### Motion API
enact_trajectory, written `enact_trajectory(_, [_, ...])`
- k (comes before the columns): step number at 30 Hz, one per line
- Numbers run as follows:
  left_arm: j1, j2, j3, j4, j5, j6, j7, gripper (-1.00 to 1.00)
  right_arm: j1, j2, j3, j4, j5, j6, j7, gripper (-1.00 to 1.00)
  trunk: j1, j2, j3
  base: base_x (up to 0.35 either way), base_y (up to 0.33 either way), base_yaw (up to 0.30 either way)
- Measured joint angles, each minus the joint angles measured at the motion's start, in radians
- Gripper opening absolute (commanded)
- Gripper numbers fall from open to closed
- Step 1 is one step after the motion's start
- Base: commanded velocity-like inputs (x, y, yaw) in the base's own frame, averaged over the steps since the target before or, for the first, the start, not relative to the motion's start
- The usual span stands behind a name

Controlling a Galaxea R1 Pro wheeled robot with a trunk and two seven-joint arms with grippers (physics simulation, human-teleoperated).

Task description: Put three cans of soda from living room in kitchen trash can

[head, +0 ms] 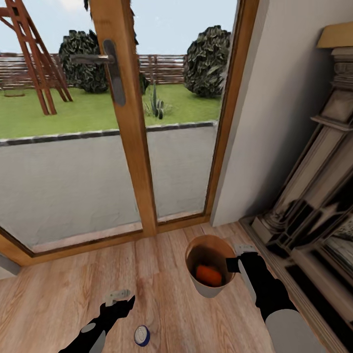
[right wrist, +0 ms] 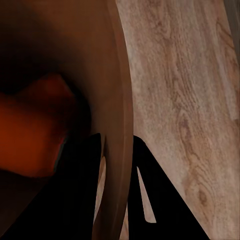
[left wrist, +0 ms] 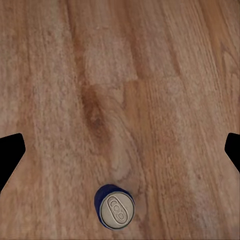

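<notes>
With orange cans [head: 209, 275] in the bin [head: 212, 290] that the right gripper [head: 234, 264] pinches by its rim, the open left gripper [head: 120, 299] hovers near the blue can [head: 142, 336], needing 1 descent to grasp it.

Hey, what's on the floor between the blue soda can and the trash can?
Nothing: in the head view, only bare wood plank floor lies between the blue can and the bin, which the right claw grips by its rim.

Wood plank floor [head: 73, 289]; wood-framed glass door [head: 122, 122] onto garden; carved fireplace [head: 314, 196] right.
</notes>
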Motion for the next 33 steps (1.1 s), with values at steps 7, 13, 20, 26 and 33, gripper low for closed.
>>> enact_trajectory(7, [0.000, 0.000, 0.000, 0.000, 0.000, 0.000, 0.000, 1.00, 0.000, 0.000, 0.000, -0.001, -0.002, 0.000, 0.000, -1.00, 0.000, 0.000, 0.000, 0.026, 0.000, 0.000])
enact_trajectory(13, [0.000, 0.000, 0.000, 0.000, 0.000, -0.001, 0.000, 1.00, 0.000, 0.000, 0.000, -0.001, -0.001, 0.000, 0.000, -1.00, 0.023, -0.042, -0.024, 0.002, 0.000, 0.000])
enact_trajectory(20, [0.000, 0.000, 0.000, 0.000, 0.000, 0.000, 0.000, 1.00, 0.000, 0.000, 0.000, -0.001, -0.002, 0.000, 0.000, -1.00, 0.035, -0.063, -0.045, 0.000, 0.000, 0.000])
enact_trajectory(26, [0.000, 0.000, 0.000, 0.000, 0.000, 0.000, 0.000, 1.00, 0.000, 0.000, 0.000, -0.001, -0.002, 0.000, 0.000, -1.00, 0.035, -0.063, -0.054, 0.000, 0.000, 0.000])
enact_trajectory(33, [0.000, 0.000, 0.000, 0.000, 0.000, -0.001, 0.000, 1.00, 0.000, 0.000, 0.000, -0.001, -0.002, 0.000, 0.000, -1.00, 0.038, -0.070, -0.068, 0.000, 0.000, 0.000])
